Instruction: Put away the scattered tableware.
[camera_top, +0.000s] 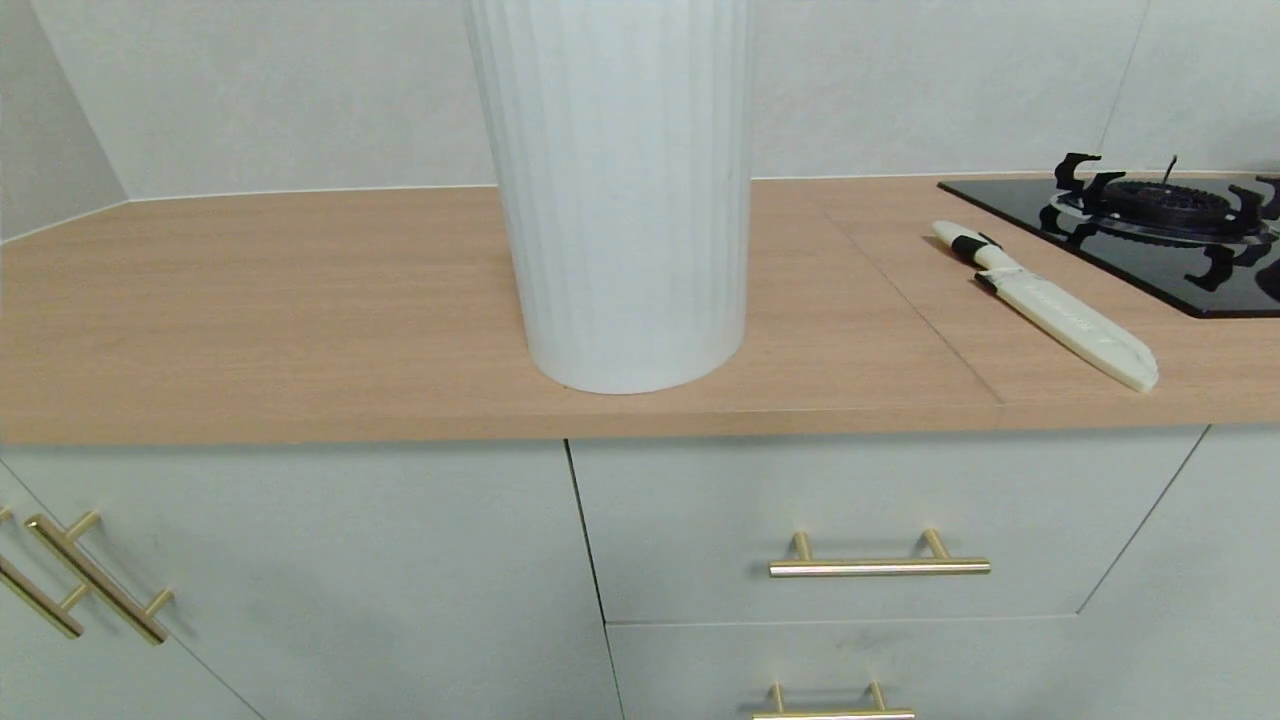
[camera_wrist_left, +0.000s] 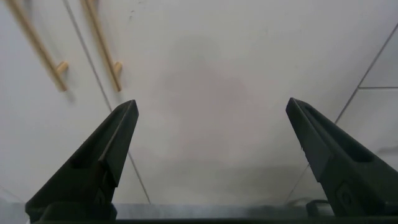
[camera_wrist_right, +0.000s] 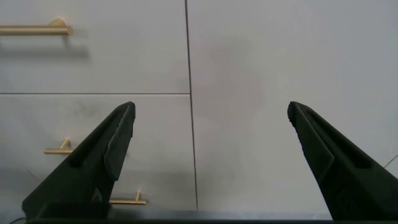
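My left tool hangs released, its two dark fingers spread wide with nothing between them. Beyond it I see pale cabinet doors with two brass bar handles running slantwise across the picture. My right tool is likewise released, fingers wide apart and empty, facing pale drawer fronts with brass handles one above another.

Through the head camera I look down on a wooden counter. A tall ribbed white container stands upright near the counter's front edge, about the middle of my view; its top runs out of the picture. To its right, well apart from it, the knife lies flat on the counter: cream blade, cream handle with black bands, handle toward the back wall and tip toward the front edge. It lies just beside the black glass hob, which carries a black burner grate. Below the counter run the pale cabinet fronts, with a drawer handle below and to the right of the container.
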